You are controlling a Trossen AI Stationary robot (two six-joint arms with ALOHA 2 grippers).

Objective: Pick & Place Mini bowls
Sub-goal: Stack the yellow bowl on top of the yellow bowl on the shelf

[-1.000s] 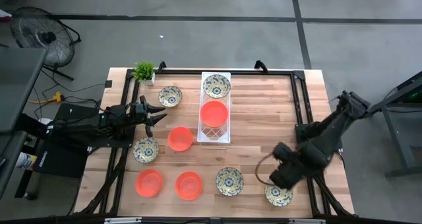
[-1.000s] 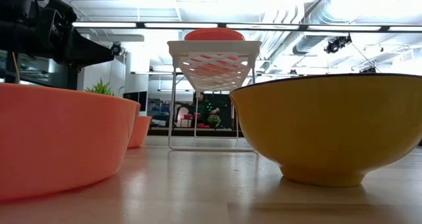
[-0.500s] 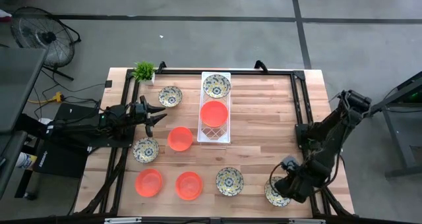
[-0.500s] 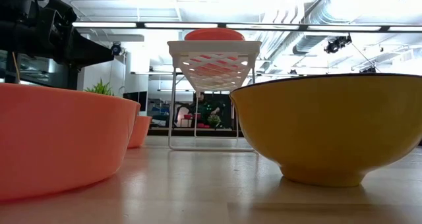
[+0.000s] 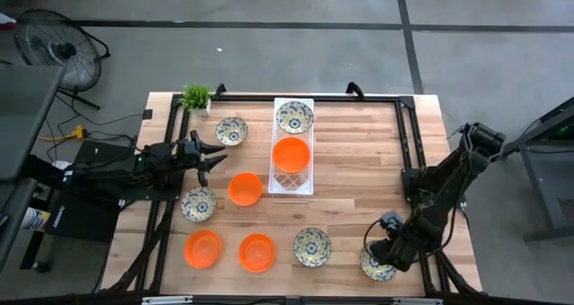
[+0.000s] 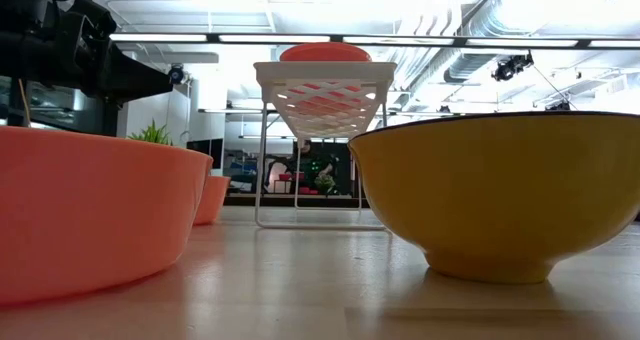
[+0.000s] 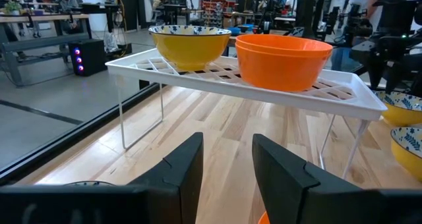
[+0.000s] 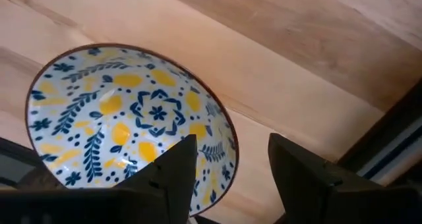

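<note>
Several mini bowls sit on the table, some orange and some floral. A white rack (image 5: 292,179) carries one floral bowl (image 5: 294,117) and two stacked orange bowls (image 5: 291,154). My right gripper (image 5: 384,251) is open, low over the floral bowl (image 5: 377,267) at the near right corner. In the right wrist view its fingers (image 8: 227,178) stand on either side of that bowl's rim (image 8: 227,128). My left gripper (image 5: 213,152) waits open at the table's left, pointing at the rack (image 7: 264,85). My right gripper comes from above at the floral bowl's right-hand rim (image 8: 231,141), one finger (image 8: 173,174) over the inside and one finger (image 8: 310,178) outside. Whether either finger touches the bowl, I cannot tell. The bowl rests flat on the table.
A small green plant (image 5: 195,96) stands at the far left corner. A black frame rail (image 5: 421,188) runs along the right edge, close to my right gripper. Bare wood lies right of the rack. In the low view an orange bowl (image 6: 90,210) and a yellow-bottomed bowl (image 6: 500,190) loom close.
My right gripper has moved toward the near edge and down, ending over the floral bowl at the near right corner. The bowls have stayed where they were.
</note>
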